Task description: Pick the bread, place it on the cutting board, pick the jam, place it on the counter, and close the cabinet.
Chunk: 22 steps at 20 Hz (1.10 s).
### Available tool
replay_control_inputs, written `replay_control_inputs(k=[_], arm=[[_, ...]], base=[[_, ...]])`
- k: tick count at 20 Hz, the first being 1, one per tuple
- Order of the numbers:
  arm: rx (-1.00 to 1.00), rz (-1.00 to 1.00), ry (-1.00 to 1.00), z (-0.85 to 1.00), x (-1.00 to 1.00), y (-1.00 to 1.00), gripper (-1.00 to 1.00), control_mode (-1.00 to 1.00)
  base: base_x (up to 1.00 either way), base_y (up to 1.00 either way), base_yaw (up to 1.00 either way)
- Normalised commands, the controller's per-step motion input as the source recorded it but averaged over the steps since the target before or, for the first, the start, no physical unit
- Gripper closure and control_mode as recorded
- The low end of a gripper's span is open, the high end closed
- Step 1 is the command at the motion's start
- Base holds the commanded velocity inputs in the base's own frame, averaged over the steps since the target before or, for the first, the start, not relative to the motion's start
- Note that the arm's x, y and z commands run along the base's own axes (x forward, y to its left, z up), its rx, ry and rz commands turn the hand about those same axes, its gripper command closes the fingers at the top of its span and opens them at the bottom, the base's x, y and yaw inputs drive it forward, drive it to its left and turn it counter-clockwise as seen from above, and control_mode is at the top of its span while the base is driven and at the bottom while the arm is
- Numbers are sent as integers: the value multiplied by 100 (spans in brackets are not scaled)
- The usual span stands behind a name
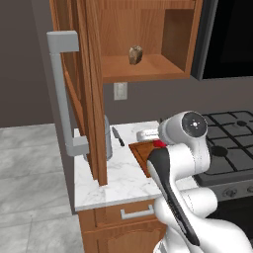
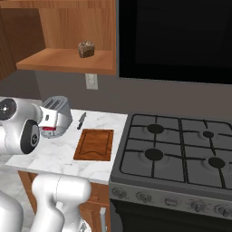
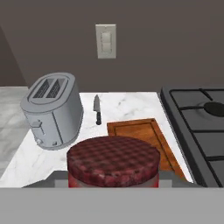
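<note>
1. One jam [image 3: 113, 161] jar sits clamped in the claw [image 3: 113, 181], low centre of the hand view.
2. Lower it level onto bare bench [image 3: 127, 105], beside the cutting board [image 3: 144, 133].
3. Bread [image 1: 135, 55] waits upper centre, in the cabinet [image 1: 148, 64].

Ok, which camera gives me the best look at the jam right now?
The hand view: the jam sits large at the bottom, checked lid facing the camera, between the gripper's fingers. The right base view shows only a red sliver by the toaster; the left base view a small red patch behind the arm.
</note>
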Motion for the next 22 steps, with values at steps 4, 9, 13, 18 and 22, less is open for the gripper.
replay_control_inputs(k=[4,9,13,18,22], arm=[[0,0,0,-30,0,23,100,-100],[0,0,0,-31,0,19,100,-100],[0,0,-4,-36,0,11,100,-100],[1,0,-9,-41,0,8,100,-100],[3,0,-9,-41,0,7,100,-100]], base=[[0,0,0],[0,0,0],[0,0,0],[0,0,0],[0,0,0]])
